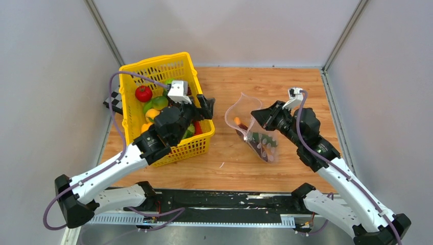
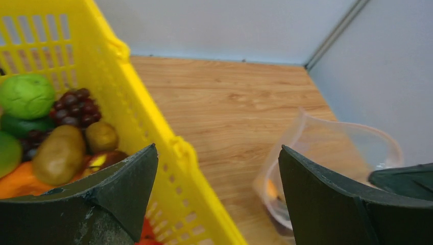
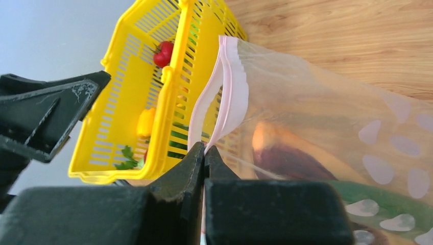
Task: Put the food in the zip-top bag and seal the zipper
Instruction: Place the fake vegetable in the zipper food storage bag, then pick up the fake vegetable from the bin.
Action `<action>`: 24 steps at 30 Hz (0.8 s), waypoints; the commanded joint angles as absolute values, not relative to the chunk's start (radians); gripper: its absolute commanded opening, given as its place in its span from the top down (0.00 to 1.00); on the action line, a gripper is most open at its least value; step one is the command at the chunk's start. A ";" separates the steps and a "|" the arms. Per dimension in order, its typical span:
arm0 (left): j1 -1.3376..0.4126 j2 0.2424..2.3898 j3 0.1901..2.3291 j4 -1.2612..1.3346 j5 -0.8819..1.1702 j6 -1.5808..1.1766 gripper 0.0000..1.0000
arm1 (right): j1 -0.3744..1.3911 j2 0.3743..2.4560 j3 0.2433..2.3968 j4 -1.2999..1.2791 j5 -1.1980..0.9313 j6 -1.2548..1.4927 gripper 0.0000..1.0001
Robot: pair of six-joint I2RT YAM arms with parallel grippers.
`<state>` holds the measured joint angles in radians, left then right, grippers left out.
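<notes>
The yellow basket (image 1: 134,76) holds food: a red tomato (image 1: 143,93), green fruit (image 1: 159,102), and in the left wrist view a green cabbage (image 2: 26,95), dark grapes (image 2: 75,107) and a brown kiwi (image 2: 59,154). My left gripper (image 1: 201,109) (image 2: 217,148) hangs open and empty over the basket's right rim. The zip-top bag (image 1: 260,140) (image 3: 327,112) stands with its mouth open toward the basket; a dark eggplant (image 3: 291,161), something orange and something green lie inside. My right gripper (image 1: 255,118) (image 3: 205,148) is shut on the pink zipper (image 3: 230,87) at the bag's near rim.
The wooden table (image 1: 286,81) is walled by grey panels at the back and both sides. A black-and-white checkered piece (image 1: 115,102) lies left of the basket. Bare wood lies between the basket and the bag (image 2: 301,153).
</notes>
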<state>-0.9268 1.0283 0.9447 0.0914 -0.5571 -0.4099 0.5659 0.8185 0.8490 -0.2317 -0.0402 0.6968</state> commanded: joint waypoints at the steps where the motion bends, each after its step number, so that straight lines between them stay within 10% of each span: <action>1: -0.833 0.985 0.991 -0.212 -0.471 -0.403 0.05 | 0.565 0.817 0.883 -0.272 0.000 0.591 1.00; 24: -0.407 1.024 1.041 -0.604 0.062 -0.223 0.00 | 0.564 0.849 0.922 -0.278 -0.069 0.606 1.00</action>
